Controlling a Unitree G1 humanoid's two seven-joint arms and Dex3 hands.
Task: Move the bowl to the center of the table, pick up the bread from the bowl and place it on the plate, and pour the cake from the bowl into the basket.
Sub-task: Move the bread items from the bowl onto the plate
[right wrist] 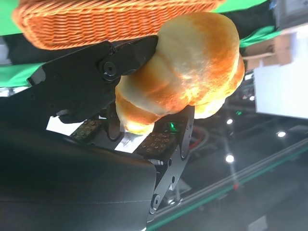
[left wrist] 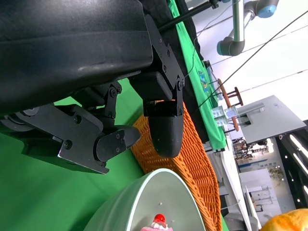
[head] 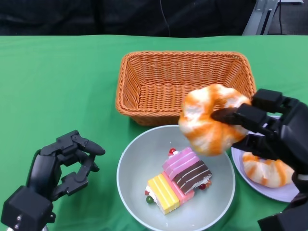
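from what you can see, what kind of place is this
Probably a robotics lab or demo hall: a green-clothed table, another robot arm in the background, ceiling lights overhead, and toy-like cake in a bowl.

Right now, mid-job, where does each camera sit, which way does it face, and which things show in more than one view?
Head view: up on the robot, looking down at the green table; shows basket, bowl, cake, plate, left hand, and right hand holding bread.
Right wrist view: behind the right hand, facing the held bread and basket.
Left wrist view: behind the empty left hand, facing basket and bowl.
Shared: the basket appears in all three; the bowl in head and left wrist.
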